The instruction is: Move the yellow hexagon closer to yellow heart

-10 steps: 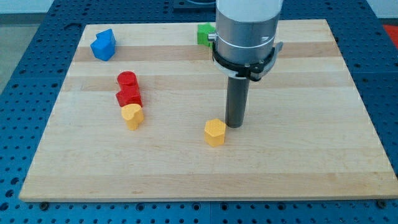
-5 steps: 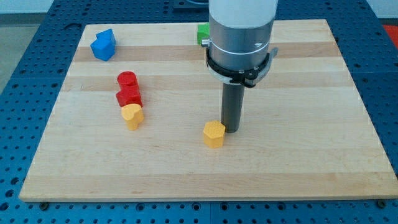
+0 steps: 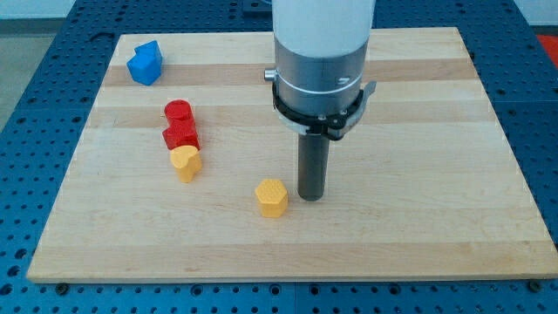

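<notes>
The yellow hexagon (image 3: 272, 198) lies on the wooden board (image 3: 418, 218), below the middle. My tip (image 3: 311, 197) stands just to its right, close to it or touching it. The yellow heart (image 3: 185, 162) lies further to the view's left, a little higher, well apart from the hexagon.
A red block (image 3: 181, 136) sits directly above the yellow heart, touching it, with a red cylinder (image 3: 178, 112) above that. A blue block (image 3: 145, 63) lies at the top left corner. The arm's wide body hides part of the board's top middle.
My tip has moved to the view's left and slightly down, pushing the yellow hexagon left toward the yellow heart. The green block at the top is now hidden behind the arm.
</notes>
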Controlling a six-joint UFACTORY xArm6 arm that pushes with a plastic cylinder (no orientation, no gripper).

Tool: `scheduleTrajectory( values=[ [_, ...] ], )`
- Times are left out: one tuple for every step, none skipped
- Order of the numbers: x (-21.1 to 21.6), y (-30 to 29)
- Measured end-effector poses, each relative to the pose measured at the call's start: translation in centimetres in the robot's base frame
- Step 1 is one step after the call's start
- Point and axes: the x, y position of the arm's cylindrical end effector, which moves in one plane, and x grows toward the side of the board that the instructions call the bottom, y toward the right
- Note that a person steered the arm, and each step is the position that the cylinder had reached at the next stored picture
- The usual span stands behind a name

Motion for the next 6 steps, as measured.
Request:
scheduleTrajectory(
  values=[
    [0.9, -0.4],
    [1.8, -2.8],
    [2.4, -5.6],
    [2.4, -8.3],
    [2.4, -10.9],
    [2.4, -13.5]
  ],
)
